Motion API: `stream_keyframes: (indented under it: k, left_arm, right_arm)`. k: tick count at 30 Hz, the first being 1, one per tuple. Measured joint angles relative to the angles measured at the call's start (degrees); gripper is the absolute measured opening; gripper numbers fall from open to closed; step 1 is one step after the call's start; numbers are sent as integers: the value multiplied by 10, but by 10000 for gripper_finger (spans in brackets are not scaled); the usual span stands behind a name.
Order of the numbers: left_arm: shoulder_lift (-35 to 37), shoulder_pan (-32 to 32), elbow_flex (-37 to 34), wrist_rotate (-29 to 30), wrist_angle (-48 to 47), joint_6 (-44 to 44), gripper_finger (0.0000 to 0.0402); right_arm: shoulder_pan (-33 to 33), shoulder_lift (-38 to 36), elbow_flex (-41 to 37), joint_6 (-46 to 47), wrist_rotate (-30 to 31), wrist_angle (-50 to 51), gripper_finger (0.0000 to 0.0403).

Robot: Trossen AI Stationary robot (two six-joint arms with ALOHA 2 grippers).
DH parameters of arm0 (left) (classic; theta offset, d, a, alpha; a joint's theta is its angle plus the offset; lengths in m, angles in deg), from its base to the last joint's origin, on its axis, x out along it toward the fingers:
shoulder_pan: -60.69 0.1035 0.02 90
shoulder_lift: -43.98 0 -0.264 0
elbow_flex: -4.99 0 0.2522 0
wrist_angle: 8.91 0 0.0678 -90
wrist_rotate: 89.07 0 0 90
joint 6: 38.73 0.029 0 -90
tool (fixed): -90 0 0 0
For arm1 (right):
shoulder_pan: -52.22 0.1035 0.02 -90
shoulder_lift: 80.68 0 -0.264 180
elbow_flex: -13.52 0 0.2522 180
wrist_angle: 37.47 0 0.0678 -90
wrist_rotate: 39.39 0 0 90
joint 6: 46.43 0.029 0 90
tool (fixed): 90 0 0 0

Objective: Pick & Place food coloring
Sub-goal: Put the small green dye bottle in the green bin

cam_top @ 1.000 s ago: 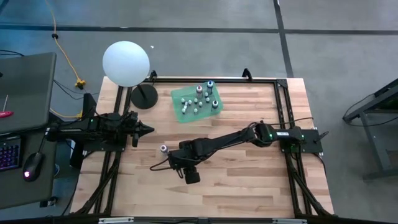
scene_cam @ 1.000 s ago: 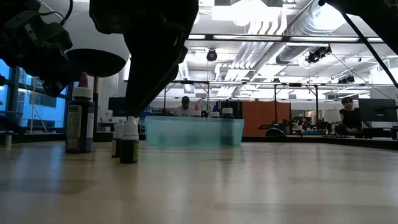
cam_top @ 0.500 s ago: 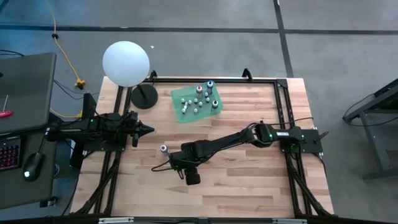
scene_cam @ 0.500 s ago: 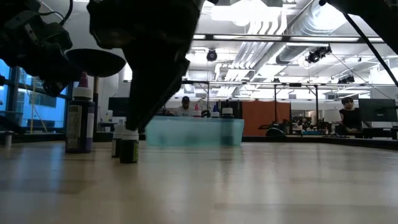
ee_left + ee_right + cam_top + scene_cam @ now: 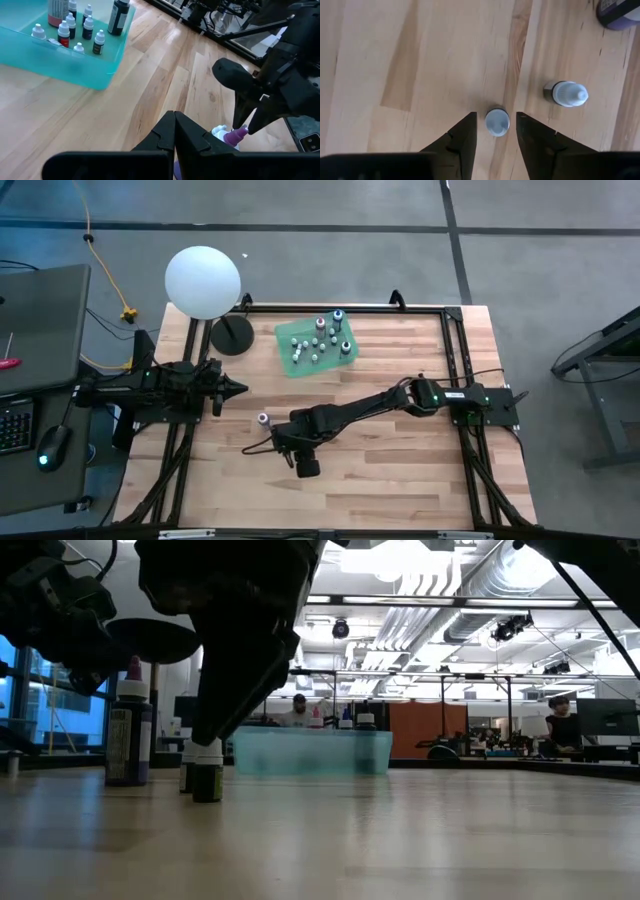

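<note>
the right tool (image 5: 496,131) hangs low over the middle of the wooden counter (image 5: 400,480), its two dark fingers (image 5: 462,137) spread apart on either side of a tiny white-capped food coloring bottle (image 5: 497,121) standing upright on the wood; the fingers are not touching it. just beside that stands a second small bottle (image 5: 565,93) with a pointed white cap, and a larger dark bottle (image 5: 618,12) sits a little further off. from table level the little bottle (image 5: 208,770) shows right under the arm. the rest of the food coloring stands in a green tray (image 5: 295,365) toward the far side of the counter, near a white globe lamp (image 5: 203,281). the left tool (image 5: 236,389) waits at the left edge of the counter, its fingers pressed together.
</note>
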Motion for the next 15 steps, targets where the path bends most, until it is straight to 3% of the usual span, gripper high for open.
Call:
stream_keyframes:
  k: [15]
  left_arm:
    - [0,0,0,0,0,0,0]
  right_arm:
    - [0,0,0,0,-4,-5,73]
